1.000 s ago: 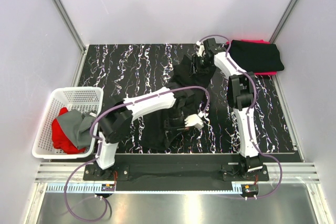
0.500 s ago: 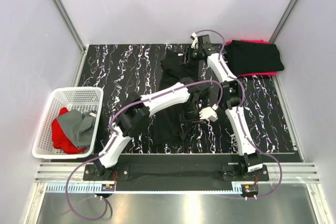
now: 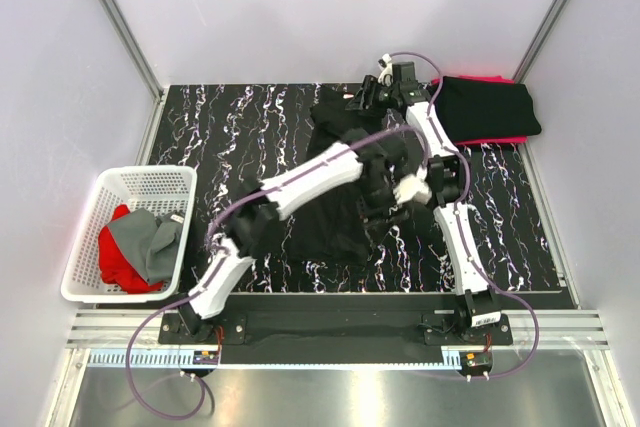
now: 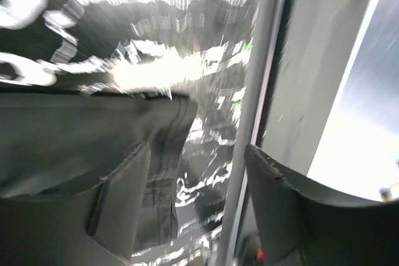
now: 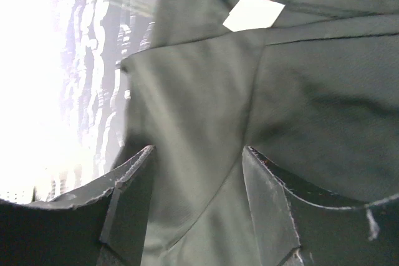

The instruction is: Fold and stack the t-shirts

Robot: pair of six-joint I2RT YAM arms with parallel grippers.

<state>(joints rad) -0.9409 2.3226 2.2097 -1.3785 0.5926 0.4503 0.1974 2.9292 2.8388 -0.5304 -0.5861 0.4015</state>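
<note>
Black t-shirt (image 3: pixel 335 217) lies lengthwise down the middle of the table (image 3: pixel 230 127), its collar end at the far side and its hem toward the arms, rumpled rather than flat. The left gripper (image 4: pixel 198 154) hangs over the shirt's right edge with its fingers spread and nothing between them but tabletop. The right gripper (image 5: pixel 198 154) hovers low over the collar end, near the white label (image 5: pixel 252 14), fingers apart and not pinching the cloth as far as I can see. At the far right corner sits a folded pile (image 3: pixel 490 107), black over red, and more shirts (image 3: pixel 135 247), red and grey, wait in the basket (image 3: pixel 100 192) on the left. I would say the shirt is laid out and already folded lengthwise into a narrow strip. Next, each gripper needs a fresh hold on a side edge, and the cloth must be pulled smooth before it is folded over.
</note>
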